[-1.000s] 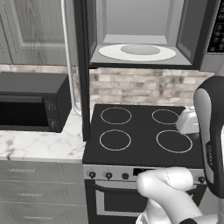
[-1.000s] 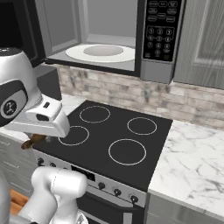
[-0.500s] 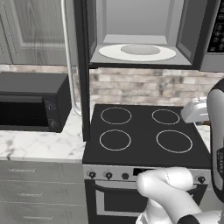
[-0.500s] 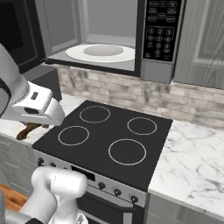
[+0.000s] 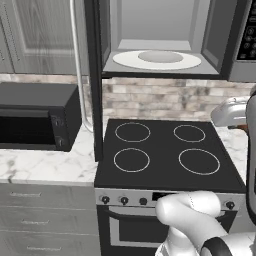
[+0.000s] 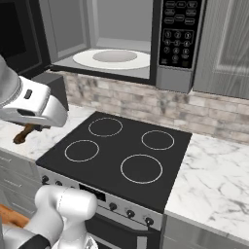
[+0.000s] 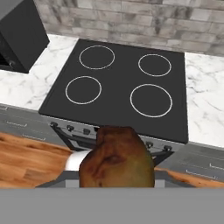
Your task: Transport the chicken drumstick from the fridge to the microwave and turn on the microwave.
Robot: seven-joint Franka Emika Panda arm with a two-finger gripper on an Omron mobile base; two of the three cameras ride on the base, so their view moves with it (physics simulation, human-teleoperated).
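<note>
The chicken drumstick [image 7: 117, 159], a knobbly brown-tan lump, sits low in the hand view with my gripper [image 6: 30, 127] shut on it. Its brown end [image 6: 23, 135] pokes out under the white hand, left of the stove in the right base view. The microwave [image 5: 160, 35] stands open above the stove, and its white round turntable [image 5: 156, 59] is bare. Its door [image 5: 93, 80] is swung out to the left, with the long pale handle [image 5: 77, 65] showing. The button panel [image 6: 179, 29] is on the right of the cavity. The fridge is out of view.
A black four-ring cooktop [image 5: 165, 150] lies below the microwave, with oven knobs along its front. A smaller black countertop oven [image 5: 35, 120] stands on the marble counter [image 5: 45, 165] to the left. More marble counter [image 6: 219, 175] lies to the right, and a brick backsplash [image 6: 146, 99] runs behind.
The hand holding the drumstick has risen and drawn back a little from the cooktop. The kitchen and the open microwave have not shifted.
</note>
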